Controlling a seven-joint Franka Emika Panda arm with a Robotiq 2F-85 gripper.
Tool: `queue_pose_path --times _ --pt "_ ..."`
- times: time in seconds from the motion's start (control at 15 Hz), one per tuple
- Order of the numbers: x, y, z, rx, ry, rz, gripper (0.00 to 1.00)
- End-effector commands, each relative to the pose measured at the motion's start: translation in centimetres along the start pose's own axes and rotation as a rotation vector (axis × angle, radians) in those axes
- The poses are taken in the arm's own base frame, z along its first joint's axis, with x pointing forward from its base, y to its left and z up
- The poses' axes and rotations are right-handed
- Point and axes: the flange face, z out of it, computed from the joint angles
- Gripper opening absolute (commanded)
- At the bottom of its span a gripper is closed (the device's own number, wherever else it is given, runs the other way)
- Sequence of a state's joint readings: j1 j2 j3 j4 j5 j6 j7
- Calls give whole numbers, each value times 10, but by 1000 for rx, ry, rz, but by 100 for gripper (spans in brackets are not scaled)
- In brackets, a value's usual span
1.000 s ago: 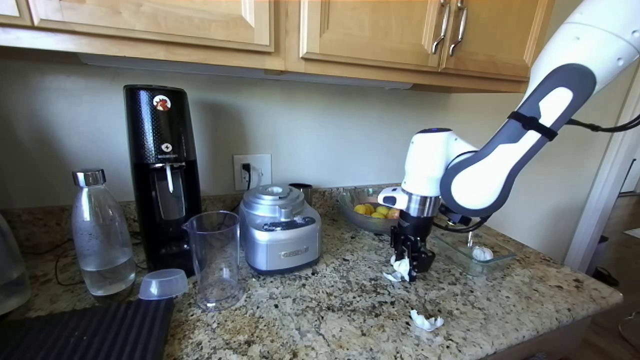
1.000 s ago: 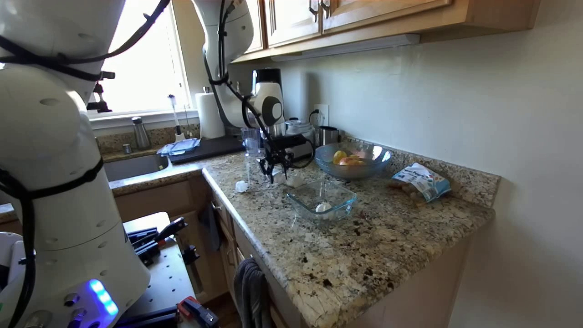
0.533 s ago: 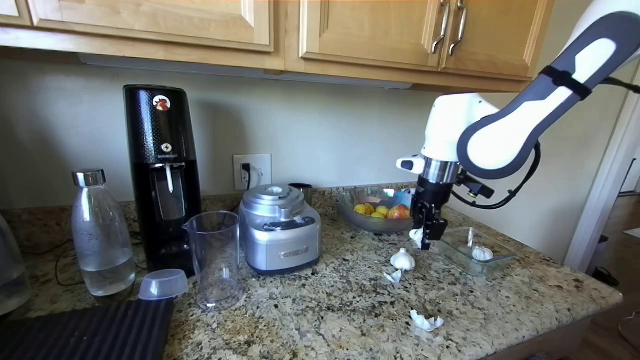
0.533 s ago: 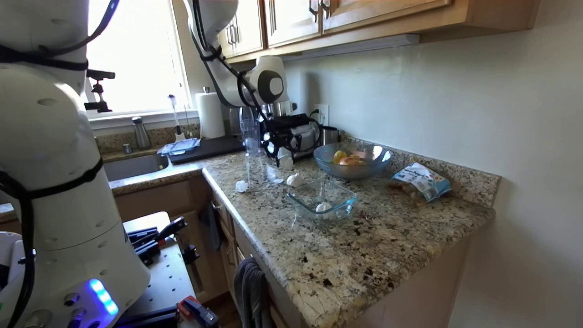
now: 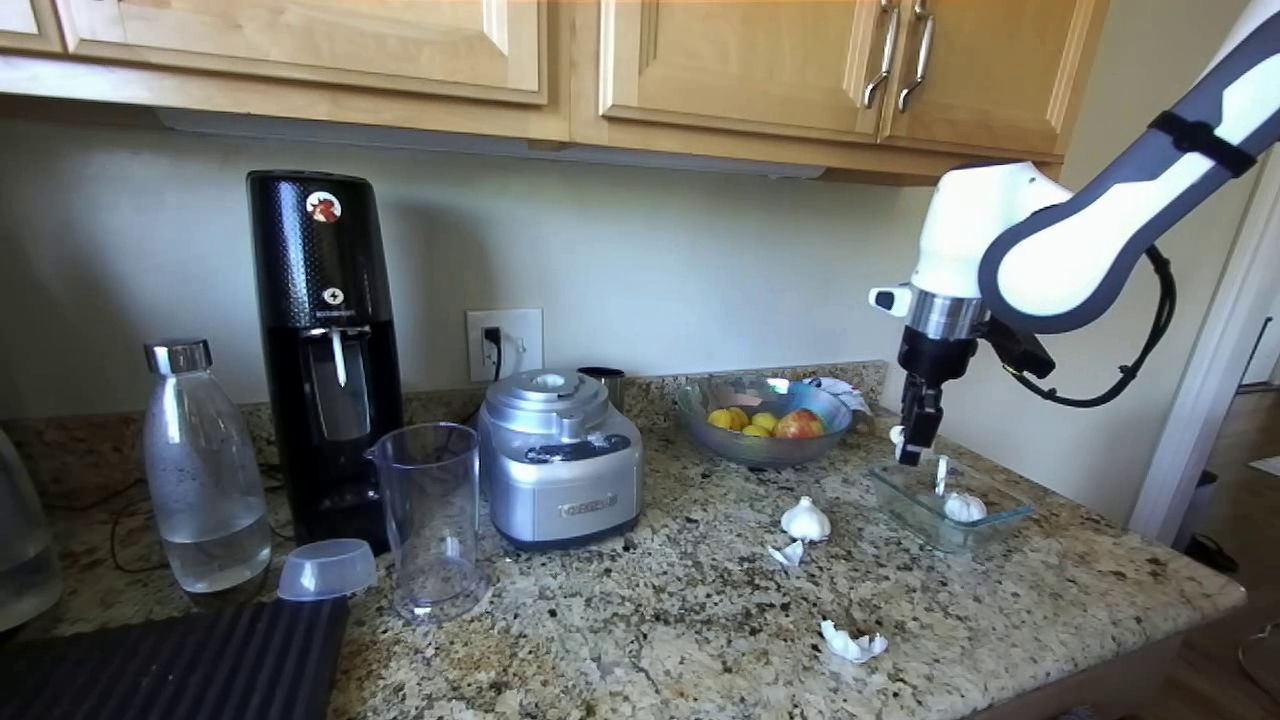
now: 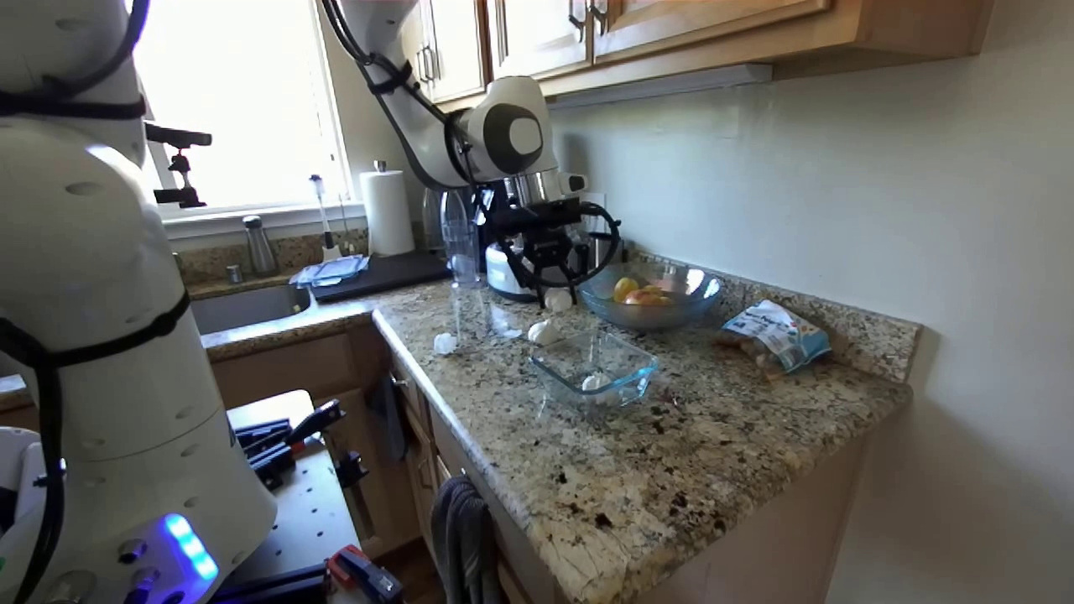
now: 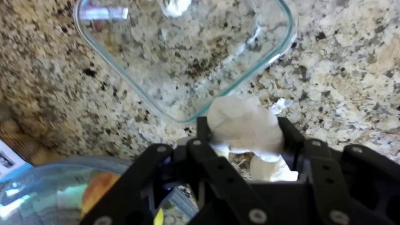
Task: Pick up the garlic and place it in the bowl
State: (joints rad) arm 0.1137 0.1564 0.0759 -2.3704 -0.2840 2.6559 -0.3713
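jaws clamp garlic (image 7: 245,125) while wrist view crops the squarish bowl (image 7: 187,59).

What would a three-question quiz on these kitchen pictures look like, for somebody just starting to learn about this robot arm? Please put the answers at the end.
1. Fill in the blank: the gripper is holding a piece of ____.
2. True or false: the square glass bowl has something in it.
3. Compare: which stands taller, the black machine or the silver machine?

Key:
1. Garlic.
2. True; more garlic lies inside.
3. The black machine.
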Motion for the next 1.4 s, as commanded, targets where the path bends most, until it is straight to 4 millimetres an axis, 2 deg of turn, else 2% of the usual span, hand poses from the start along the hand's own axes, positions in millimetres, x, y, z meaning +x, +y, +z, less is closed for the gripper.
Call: queue_pose_path --times 0.0,0.27,0.6,0.67,0.73,0.93,1.33 --pt "-34 14 7 -39 -11 193 30" --pt "-54 27 40 -40 -46 383 30" --pt "-61 27 72 -25 -38 452 30" --pt "-61 26 76 -24 -34 456 73" --pt "-62 24 77 -22 -33 455 81" --pt "-61 19 65 -38 -15 434 98" --pt "-45 2 19 -104 79 342 100"
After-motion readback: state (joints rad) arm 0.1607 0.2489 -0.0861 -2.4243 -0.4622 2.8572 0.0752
